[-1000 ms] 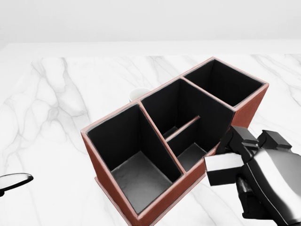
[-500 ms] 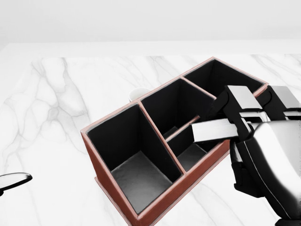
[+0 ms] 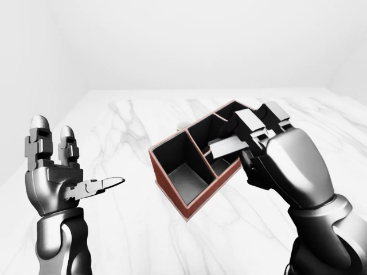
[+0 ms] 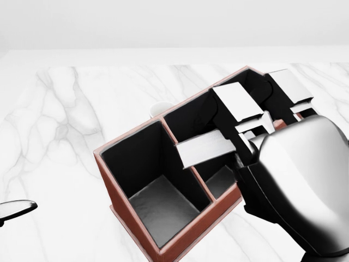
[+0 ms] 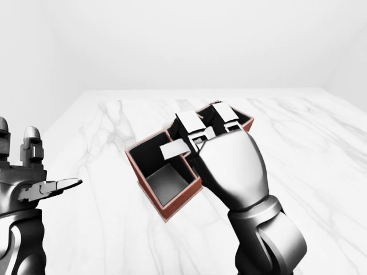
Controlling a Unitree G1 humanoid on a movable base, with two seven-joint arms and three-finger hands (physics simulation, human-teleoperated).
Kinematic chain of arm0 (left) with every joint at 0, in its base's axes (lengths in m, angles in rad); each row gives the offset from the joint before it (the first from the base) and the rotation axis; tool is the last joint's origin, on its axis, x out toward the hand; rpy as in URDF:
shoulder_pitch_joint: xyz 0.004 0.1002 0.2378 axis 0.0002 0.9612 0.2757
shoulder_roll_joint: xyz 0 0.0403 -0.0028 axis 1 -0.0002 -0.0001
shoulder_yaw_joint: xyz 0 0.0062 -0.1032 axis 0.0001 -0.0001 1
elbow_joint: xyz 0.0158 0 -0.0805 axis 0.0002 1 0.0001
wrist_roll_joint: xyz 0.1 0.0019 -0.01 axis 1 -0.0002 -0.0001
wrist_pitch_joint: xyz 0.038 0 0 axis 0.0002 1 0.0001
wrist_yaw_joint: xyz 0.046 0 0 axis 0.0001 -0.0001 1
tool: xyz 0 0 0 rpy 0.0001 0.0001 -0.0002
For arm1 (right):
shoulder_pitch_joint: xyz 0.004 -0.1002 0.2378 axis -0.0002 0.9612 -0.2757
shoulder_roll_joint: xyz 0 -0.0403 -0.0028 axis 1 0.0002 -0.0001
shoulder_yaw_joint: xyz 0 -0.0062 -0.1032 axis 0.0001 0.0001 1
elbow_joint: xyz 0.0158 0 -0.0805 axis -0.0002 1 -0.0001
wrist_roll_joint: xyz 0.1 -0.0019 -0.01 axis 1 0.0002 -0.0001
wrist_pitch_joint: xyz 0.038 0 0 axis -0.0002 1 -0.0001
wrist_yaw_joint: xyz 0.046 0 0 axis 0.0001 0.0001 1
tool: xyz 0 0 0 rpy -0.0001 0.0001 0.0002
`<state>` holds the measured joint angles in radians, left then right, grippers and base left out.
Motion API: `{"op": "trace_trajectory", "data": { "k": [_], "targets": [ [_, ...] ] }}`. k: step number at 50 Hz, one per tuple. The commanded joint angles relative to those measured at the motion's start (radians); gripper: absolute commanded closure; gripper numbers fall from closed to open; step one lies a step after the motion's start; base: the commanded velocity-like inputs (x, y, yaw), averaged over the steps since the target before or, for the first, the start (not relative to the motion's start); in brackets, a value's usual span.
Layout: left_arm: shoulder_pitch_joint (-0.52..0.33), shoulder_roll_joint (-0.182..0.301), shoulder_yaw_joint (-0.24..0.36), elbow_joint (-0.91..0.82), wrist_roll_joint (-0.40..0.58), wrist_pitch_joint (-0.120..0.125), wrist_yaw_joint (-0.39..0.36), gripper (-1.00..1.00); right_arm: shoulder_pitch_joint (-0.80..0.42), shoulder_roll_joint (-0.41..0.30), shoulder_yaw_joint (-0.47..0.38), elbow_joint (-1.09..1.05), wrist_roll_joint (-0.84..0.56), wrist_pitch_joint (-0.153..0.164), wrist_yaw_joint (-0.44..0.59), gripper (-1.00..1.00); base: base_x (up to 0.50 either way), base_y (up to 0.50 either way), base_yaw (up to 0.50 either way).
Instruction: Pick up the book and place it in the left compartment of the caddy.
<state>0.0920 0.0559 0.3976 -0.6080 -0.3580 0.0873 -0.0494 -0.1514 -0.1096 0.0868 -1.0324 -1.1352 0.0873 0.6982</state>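
The right hand [image 4: 294, 185] fills the lower right of the head view, a glossy dark and silver mass that hides the caddy's near right corner and much of its middle and right compartments. Its fingers [image 4: 237, 101] are curled round a flat, pale slab – the book [image 4: 206, 148] – though the palm covers where they meet it, so only the free end of the book shows. That end juts out to the view's left, over the divider between the left and middle compartments; its long axis runs roughly left to right, tilted slightly up to the right, and it is held above the caddy, not inside it.

The left hand [image 3: 57, 172] stands raised at the left of the left-eye view, well apart from everything on the desk, fingers [image 3: 39, 137] spread wide and holding nothing.

The caddy [image 4: 128, 218], red-brown outside and black within, sits askew on the white marble desk [image 4: 60, 120]; its left compartment is open to view. Past the caddy's far wall a small white rounded thing [image 4: 160, 108] peeks out – mostly hidden, too little showing to name.
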Motion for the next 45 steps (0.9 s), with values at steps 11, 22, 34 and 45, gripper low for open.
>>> {"op": "trace_trajectory", "data": {
  "k": [11,22,34,45],
  "targets": [
    [0.002,-0.001,0.002,-0.002,-0.001,0.0,-0.001,-1.0,-0.157,-0.076,-0.089,-0.015,0.292,0.0,0.0,1.0,0.0,0.0,0.0],
    [-0.001,-0.001,-0.005,0.015,0.007,0.0,-0.001,-1.0,-0.143,-0.124,-0.223,0.031,0.77,0.0,0.0,1.0,0.0,0.0,0.0],
    [-0.001,0.002,0.0,0.007,0.001,0.0,0.0,-1.0,-0.14,-0.14,-0.31,0.102,1.108,0.0,0.0,1.0,0.0,0.0,0.0],
    [0.0,-0.001,-0.003,0.009,0.006,0.0,-0.001,-1.0,-0.121,-0.147,-0.326,0.237,1.278,0.0,0.0,1.0,0.0,0.0,0.0]
  ]
}}
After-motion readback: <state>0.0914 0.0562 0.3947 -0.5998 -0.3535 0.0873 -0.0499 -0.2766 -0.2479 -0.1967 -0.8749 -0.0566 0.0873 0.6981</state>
